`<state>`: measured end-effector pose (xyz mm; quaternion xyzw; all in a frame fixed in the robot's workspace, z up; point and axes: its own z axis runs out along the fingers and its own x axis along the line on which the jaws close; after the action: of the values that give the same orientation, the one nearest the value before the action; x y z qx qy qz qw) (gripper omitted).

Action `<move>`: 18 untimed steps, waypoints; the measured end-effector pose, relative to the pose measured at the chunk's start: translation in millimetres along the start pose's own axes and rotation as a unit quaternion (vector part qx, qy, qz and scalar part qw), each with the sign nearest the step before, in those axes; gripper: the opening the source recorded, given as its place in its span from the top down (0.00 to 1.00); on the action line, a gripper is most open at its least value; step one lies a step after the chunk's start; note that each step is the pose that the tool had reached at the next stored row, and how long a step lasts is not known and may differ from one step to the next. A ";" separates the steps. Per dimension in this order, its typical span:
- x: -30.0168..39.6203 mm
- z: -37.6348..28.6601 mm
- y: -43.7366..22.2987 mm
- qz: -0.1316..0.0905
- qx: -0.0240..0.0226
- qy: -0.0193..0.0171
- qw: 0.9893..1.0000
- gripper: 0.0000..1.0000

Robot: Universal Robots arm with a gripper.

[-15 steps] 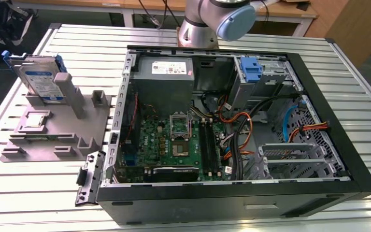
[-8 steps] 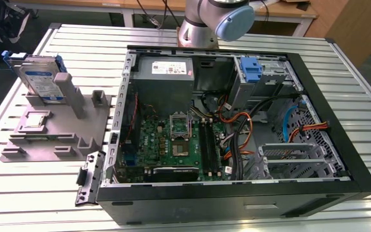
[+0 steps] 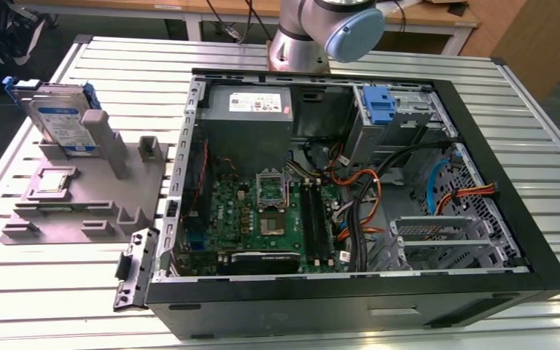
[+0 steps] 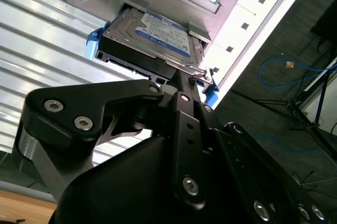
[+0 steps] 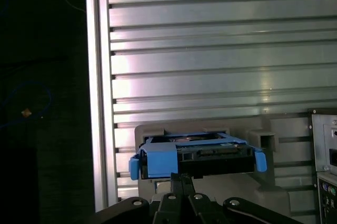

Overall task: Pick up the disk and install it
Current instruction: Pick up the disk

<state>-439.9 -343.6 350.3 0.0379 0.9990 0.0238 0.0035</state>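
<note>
Disk stands on edge, slightly tilted, in a slot at the back of the grey holder on the slatted metal table. This is on the exterior view's left, outside the open computer case and just beside its wall. The label side, white and blue, shows in the second wrist view, with the blue frame wrapping the drive's ends. The first wrist view shows its connector edge and blue frame. A small square silver chip lies flat in a recess of the same holder, near the disk but apart from it. Gripper shows in both wrist views with its fingers pressed together, pinching nothing. The tips point toward the disk's edge. Whether they touch the disk cannot be told. Arm rises behind the case at the far side of the table. Inside the case, a bare blue bracket sits in the upper drive bay, a green circuit board covers the floor, and a grey power supply sits behind it.
</note>
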 end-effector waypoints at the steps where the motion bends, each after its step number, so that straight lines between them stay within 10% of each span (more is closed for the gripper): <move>1: 0.0 0.0 0.0 0.000 0.000 0.000 1.000 0.90; 10: 0.1 0.1 0.0 -0.037 0.000 0.002 0.999 0.90; 18: 0.1 0.3 0.0 -0.109 -0.001 0.005 0.994 0.90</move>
<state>-440.0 -343.6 350.0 -0.0713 0.9972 0.0240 0.0009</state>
